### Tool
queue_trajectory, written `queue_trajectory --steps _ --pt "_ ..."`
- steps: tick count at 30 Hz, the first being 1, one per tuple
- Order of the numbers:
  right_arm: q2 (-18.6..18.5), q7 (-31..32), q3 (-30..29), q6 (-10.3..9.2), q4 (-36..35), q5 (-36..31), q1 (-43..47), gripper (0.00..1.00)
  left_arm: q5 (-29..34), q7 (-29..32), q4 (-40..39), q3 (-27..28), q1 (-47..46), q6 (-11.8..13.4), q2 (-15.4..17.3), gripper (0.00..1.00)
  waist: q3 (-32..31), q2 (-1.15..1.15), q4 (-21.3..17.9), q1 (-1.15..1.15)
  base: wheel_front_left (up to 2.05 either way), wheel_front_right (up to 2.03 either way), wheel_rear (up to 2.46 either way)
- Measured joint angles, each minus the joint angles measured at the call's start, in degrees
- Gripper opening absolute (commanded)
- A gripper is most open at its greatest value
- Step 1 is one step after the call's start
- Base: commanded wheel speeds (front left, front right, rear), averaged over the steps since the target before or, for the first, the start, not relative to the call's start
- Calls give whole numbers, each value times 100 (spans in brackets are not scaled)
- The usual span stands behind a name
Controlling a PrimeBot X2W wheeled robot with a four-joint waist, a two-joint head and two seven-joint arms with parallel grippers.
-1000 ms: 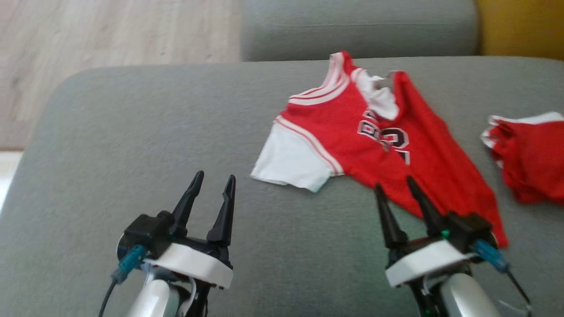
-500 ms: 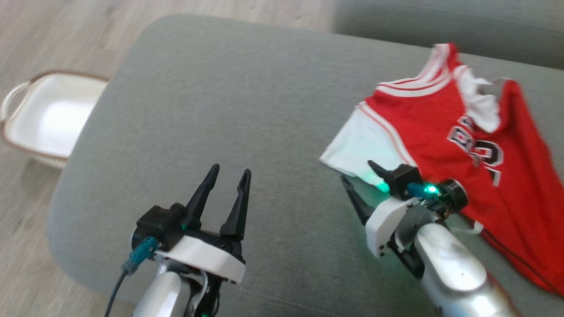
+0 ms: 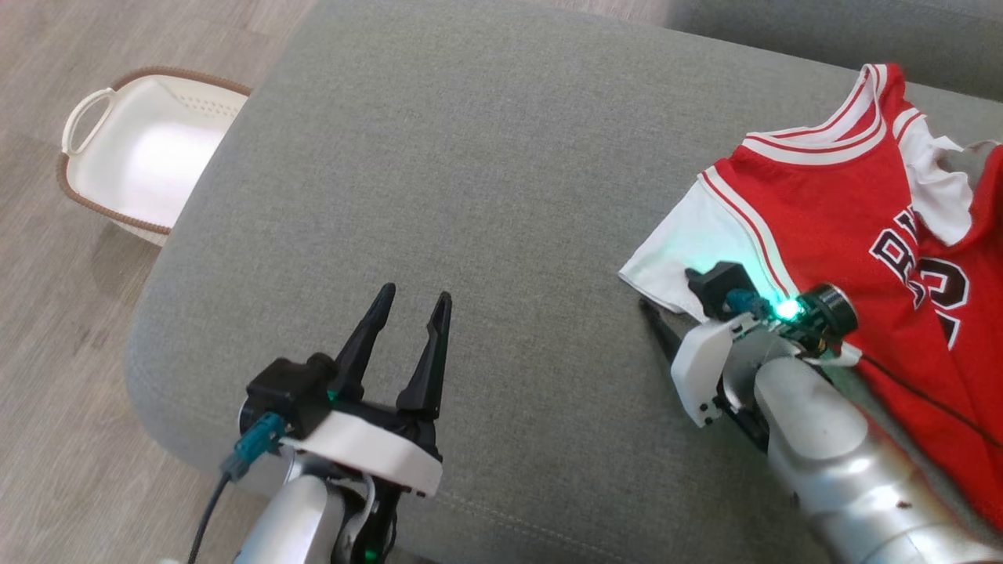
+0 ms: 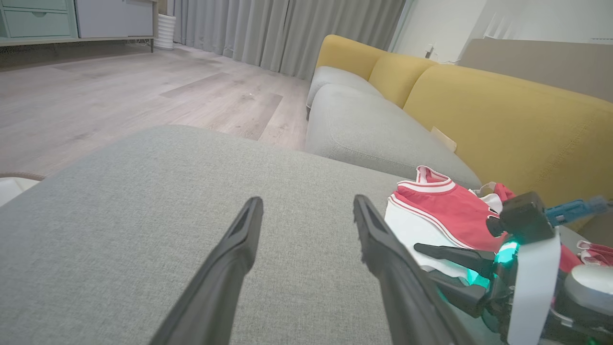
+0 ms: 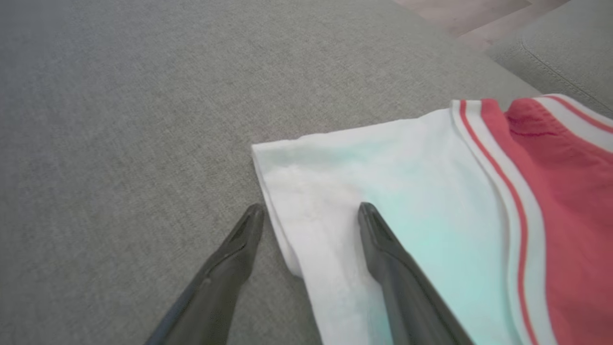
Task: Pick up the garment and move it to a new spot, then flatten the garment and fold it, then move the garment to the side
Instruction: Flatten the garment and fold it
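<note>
The garment [image 3: 823,211] is a red jersey with white sleeves and dark lettering, spread on the grey cushion [image 3: 486,157] at the right. My right gripper [image 3: 666,290] is open at the edge of the white sleeve. In the right wrist view the right gripper [image 5: 311,208] straddles the sleeve's hem, one finger over the grey fabric and the other over the garment [image 5: 407,191]. Well to the left of the garment [image 4: 440,206], my left gripper [image 3: 415,296] hovers open and empty over bare cushion. The left wrist view has the left gripper [image 4: 307,201] pointing across the cushion.
A white basket [image 3: 149,157] with a brown rim stands on the wooden floor off the cushion's left edge. A yellow sofa back [image 4: 503,110] rises behind the garment. Another small red cloth [image 4: 594,254] lies at the far right.
The head camera has swung left, bringing the basket into view. My right gripper has turned on its side and moved up to the white sleeve's edge. The left gripper has moved left.
</note>
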Motion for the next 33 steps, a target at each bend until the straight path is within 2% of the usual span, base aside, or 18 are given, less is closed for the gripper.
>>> queue_trajectory --steps 6,7,8,9,16,24,28,29,30,33 --pt "56 -179 -83 0 446 -100 -355 100 -1 0 -44 -48 -92 0 0 100 92 0 -31 0 0 0 0" --pt "67 -208 -115 0 508 -99 -397 36 -1 0 -43 -54 -97 0 0 100 105 0 -34 0 0 0 0" --pt "81 -246 -151 0 577 -98 -442 36 -1 0 -38 -62 -107 0 0 100 116 0 -34 0 0 0 0" --pt "93 -278 -147 0 641 -99 -484 0 -1 0 -35 -69 -124 0 0 100 123 0 -31 0 0 0 0" --pt "149 -788 267 0 812 7 -561 0 -51 0 -2 -64 -158 0 -1 100 77 0 -34 0 0 0 0" --pt "186 -939 2501 0 -467 1579 -186 0 -49 0 33 -22 -144 -1 -1 100 -114 0 -215 0 0 0 0" --pt "189 -862 3141 0 -700 2009 -178 0 -40 0 35 9 -140 -2 -1 100 -178 0 -347 0 0 0 0" --pt "189 -818 3326 0 -722 2136 -177 7 -38 0 37 25 -138 -2 -1 100 -200 0 -396 0 0 0 0" --pt "188 -814 3475 0 -736 2241 -177 100 -16 0 40 48 -135 -2 -1 100 -221 0 -445 0 0 0 0" --pt "185 -814 3820 0 -804 2622 -177 100 15 0 53 133 -112 -3 -1 100 -290 0 -608 0 0 0 0"
